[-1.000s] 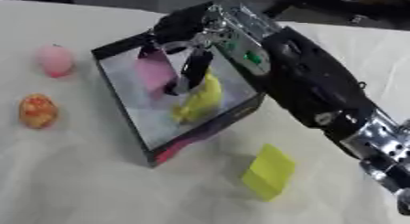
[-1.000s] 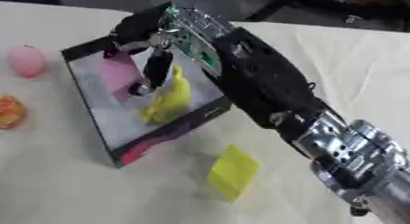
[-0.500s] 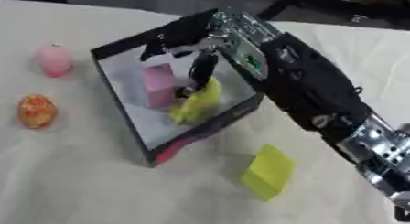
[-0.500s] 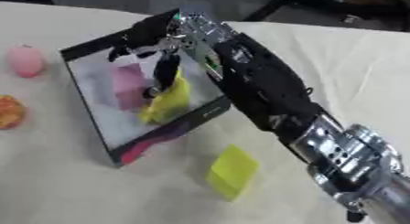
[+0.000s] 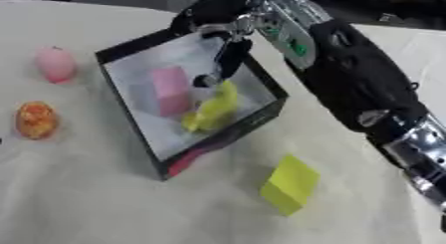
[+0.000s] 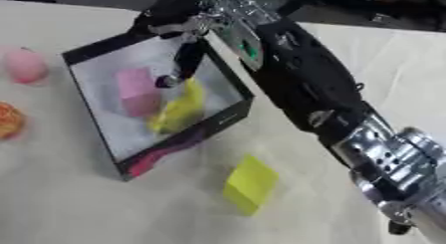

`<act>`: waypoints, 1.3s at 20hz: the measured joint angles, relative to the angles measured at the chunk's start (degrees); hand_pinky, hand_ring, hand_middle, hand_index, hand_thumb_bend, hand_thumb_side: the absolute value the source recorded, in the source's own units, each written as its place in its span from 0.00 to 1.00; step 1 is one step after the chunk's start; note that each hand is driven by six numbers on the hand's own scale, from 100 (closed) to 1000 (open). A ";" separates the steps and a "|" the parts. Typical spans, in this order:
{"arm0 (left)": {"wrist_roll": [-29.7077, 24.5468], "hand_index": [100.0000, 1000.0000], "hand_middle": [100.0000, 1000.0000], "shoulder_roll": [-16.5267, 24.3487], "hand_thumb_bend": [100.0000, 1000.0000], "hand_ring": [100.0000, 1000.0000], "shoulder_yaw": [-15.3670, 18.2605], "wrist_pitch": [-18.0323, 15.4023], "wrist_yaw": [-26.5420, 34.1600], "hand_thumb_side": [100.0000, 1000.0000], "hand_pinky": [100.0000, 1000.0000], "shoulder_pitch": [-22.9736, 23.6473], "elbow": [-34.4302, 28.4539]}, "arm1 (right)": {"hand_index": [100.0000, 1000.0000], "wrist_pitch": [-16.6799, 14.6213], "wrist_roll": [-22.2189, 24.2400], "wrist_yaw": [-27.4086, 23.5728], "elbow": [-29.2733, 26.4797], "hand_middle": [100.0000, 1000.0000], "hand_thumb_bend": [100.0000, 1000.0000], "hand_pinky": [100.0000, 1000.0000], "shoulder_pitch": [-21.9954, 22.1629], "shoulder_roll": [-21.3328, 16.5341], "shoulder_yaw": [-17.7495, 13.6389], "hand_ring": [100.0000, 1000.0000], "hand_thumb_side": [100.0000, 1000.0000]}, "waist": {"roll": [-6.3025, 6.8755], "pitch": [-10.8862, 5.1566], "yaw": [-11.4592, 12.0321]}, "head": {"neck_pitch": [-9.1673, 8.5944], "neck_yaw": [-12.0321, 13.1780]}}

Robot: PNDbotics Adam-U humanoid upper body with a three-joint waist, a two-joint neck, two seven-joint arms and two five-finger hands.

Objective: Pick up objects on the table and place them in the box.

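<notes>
box (image 5: 265, 91): black walls, pale floor | pink block (image 5: 170, 90) upright beside yellow piece (image 5: 212, 109) | right hand (image 5: 222, 44) above, fingers apart, empty

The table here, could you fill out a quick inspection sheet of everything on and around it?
Surface: pale table, cloth-like, slightly creased.
Job's things: black box with a pink block and a yellow piece inside; yellow block on the table near the box; pink rounded object and orange rounded object to the left of the box.
Clutter: nothing seen.
Robot hands: right robot hand above the box, fingers hanging relaxed, holding nothing; left robot hand not in view.
Cables: nothing seen.
Surroundings: dark blurred shapes beyond the far edge.
</notes>
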 measured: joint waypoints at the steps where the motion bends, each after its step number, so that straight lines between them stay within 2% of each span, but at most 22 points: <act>1: 0.14 0.96 0.96 0.00 0.22 0.92 0.14 -0.07 -0.04 1.00 0.85 0.25 0.00 | 0.95 0.76 -0.68 -2.08 -1.16 0.81 0.11 0.93 -0.05 -1.13 0.10 0.90 0.25 | 0.00 0.00 -0.20 | 0.14 0.16; 4: 0.58 0.96 0.96 0.00 0.22 0.92 0.55 -0.18 -0.32 1.00 0.85 0.78 0.00 | 0.95 2.98 -1.20 -9.16 -6.05 0.82 0.08 0.93 0.60 -5.41 0.42 0.91 0.21 | 0.01 -0.01 -0.67 | 0.20 0.52; 5: 0.69 0.96 0.96 0.00 0.22 0.92 0.69 -0.19 -0.40 1.00 0.85 0.83 0.00 | 0.95 3.72 -0.91 -11.52 -8.22 0.82 0.13 0.93 1.27 -6.99 0.44 0.91 0.22 | 0.02 -0.01 -0.79 | 0.20 0.66; 6: 0.80 0.96 0.96 0.00 0.22 0.92 0.76 -0.23 -0.43 1.00 0.85 0.92 0.00 | 0.94 4.46 -0.48 -13.74 -10.64 0.82 0.08 0.93 2.04 -8.67 0.44 0.91 0.21 | 0.02 -0.01 -0.92 | 0.20 0.73; 7: 0.93 0.96 0.96 0.00 0.22 0.92 0.89 -0.26 -0.45 1.00 0.85 1.06 0.00 | 0.94 5.18 -0.04 -15.88 -13.35 0.82 0.07 0.93 2.98 -10.44 0.43 0.91 0.20 | 0.02 -0.01 -1.04 | 0.20 0.86; 9: 1.13 0.96 0.96 -0.01 0.22 0.92 1.05 -0.23 -0.48 1.00 0.85 1.21 0.00 | 0.94 6.66 0.84 -20.10 -19.51 0.82 0.06 0.93 5.62 -14.21 0.20 0.90 0.18 | 0.02 -0.01 -1.23 | 0.19 1.14; 12: 1.37 0.96 0.96 -0.03 0.21 0.92 1.32 -0.30 -0.61 1.00 0.85 1.30 0.00 | 0.91 8.48 1.68 -25.60 -29.49 0.82 0.10 0.91 10.35 -19.96 -1.13 0.89 0.22 | 0.03 -0.01 -1.58 | 0.11 1.44; 16: 1.76 0.95 0.96 -0.08 0.21 0.92 1.53 -0.27 -0.81 1.00 0.85 1.37 0.00 | 0.90 9.37 2.10 -30.24 -41.51 0.82 0.14 0.89 17.61 -27.33 -2.94 0.86 0.24 | 0.20 -0.01 -1.82 | 0.08 1.02; 17: 1.82 0.95 0.96 -0.11 0.21 0.92 1.60 -0.30 -0.83 1.00 0.85 1.37 0.00 | 0.90 9.10 1.90 -30.99 -43.48 0.82 0.15 0.89 19.30 -28.87 -3.39 0.85 0.25 | 0.40 -0.01 -1.86 | 0.08 0.73; 18: 1.90 0.95 0.96 -0.12 0.21 0.92 1.68 -0.36 -0.84 1.00 0.85 1.37 0.00 | 0.90 8.47 1.56 -31.58 -44.87 0.82 0.32 0.89 20.83 -30.22 -3.84 0.85 0.25 | 0.69 -0.01 -1.86 | 0.08 0.45; 19: 1.94 0.95 0.96 -0.14 0.21 0.92 1.69 -0.39 -0.85 1.00 0.85 1.38 -0.01 | 0.90 7.50 1.16 -31.93 -45.80 0.82 0.16 0.89 22.29 -31.45 -4.24 0.84 0.27 | 0.96 -0.01 -1.86 | 0.08 0.19; 21: 2.07 0.95 0.96 -0.17 0.21 0.92 1.72 -0.45 -0.86 1.00 0.85 1.54 -0.02 | 0.91 4.93 0.34 -32.12 -46.70 0.82 0.17 0.88 25.04 -33.64 -4.89 0.84 0.28 | 1.34 -0.01 -1.89 | 0.09 -0.05; 22: 2.16 0.95 0.96 -0.19 0.21 0.92 1.73 -0.46 -0.87 1.00 0.85 1.68 -0.02 | 0.91 3.58 0.04 -32.02 -46.86 0.83 0.25 0.88 26.16 -34.59 -5.06 0.84 0.30 | 1.43 -0.01 -1.90 | 0.09 -0.08; 23: 2.25 0.95 0.96 -0.27 0.21 0.92 1.74 -0.49 -0.87 1.00 0.85 1.72 -0.02 | 0.91 2.10 -0.19 -31.68 -47.00 0.83 0.19 0.88 27.24 -35.51 -5.23 0.84 0.30 | 1.54 -0.01 -1.90 | 0.11 -0.04; 26: 2.31 0.95 0.96 -0.67 0.21 0.92 1.76 -0.52 -0.88 1.00 0.85 1.76 -0.03 | 0.92 -1.59 -0.49 -30.02 -47.15 0.84 0.20 0.87 29.29 -37.50 -5.25 0.84 0.32 | 2.16 -0.01 -1.90 | 0.14 0.62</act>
